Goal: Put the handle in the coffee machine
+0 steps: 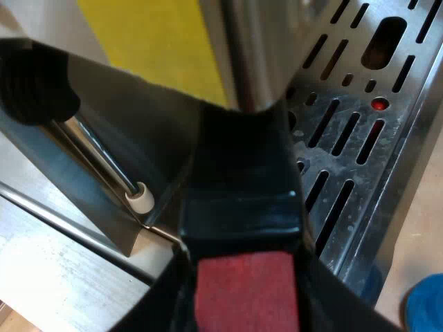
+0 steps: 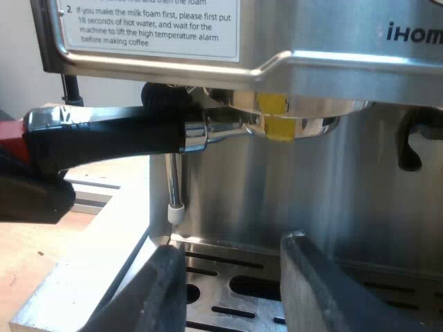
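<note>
In the left wrist view one handle (image 1: 242,187), dark with a red end (image 1: 246,294), is clamped between the two fingers of the left end effector (image 1: 242,277). It runs up under the espresso machine (image 1: 256,48), beside one steam wand (image 1: 104,162) and above the slotted drip tray (image 1: 353,138). In the right wrist view one holder (image 2: 277,121) is seated at the machine's front, its handle jutting level past the machine's edge. The right end effector (image 2: 232,249) is spread wide over the tray, holding nothing, with open room up to the holder.
</note>
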